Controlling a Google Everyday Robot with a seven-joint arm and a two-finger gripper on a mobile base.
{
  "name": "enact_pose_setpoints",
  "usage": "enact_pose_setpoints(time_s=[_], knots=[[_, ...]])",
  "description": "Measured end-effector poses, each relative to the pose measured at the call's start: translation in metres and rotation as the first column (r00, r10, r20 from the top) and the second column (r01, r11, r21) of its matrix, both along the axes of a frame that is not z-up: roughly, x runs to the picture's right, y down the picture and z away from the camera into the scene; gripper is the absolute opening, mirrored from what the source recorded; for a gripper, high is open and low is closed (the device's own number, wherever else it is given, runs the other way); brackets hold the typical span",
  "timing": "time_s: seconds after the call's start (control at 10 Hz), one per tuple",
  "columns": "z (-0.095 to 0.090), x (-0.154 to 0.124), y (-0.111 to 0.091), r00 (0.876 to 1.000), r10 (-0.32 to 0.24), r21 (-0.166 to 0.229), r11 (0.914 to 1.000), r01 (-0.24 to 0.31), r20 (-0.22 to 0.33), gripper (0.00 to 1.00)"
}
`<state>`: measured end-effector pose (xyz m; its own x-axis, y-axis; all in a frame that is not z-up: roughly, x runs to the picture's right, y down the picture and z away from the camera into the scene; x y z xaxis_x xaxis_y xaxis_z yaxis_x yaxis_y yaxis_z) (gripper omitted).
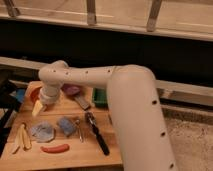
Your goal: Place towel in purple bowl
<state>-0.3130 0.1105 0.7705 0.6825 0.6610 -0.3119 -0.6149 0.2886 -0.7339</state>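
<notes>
**No Legible Markings at the Work Table**

No text, label, brand or number can be read on the light wooden tabletop (pixel 80 152) or on the white, smooth-shelled robot arm (pixel 130 100) (its small dark dots form no characters). The pale gripper (pixel 39 107) hangs over the tabletop's left side, just beside the round orange bowl (pixel 34 94).
</notes>
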Motion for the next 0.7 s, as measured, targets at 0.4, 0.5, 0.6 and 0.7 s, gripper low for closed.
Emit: enact_pose_setpoints(time_s=[0.4, 0.5, 0.6, 0.7], knots=[[0.013, -0.036, 0.044, 0.997, -0.071, -0.06, 0.9955, 0.074, 0.044, 0.8], [0.014, -0.042, 0.054, 0.995, -0.088, -0.067, 0.9936, 0.091, 0.05, 0.8], [0.015, -0.045, 0.062, 0.993, -0.1, -0.074, 0.9918, 0.104, 0.055, 0.8], [0.017, -0.045, 0.07, 0.992, -0.113, -0.083, 0.9896, 0.118, 0.054, 0.8]])
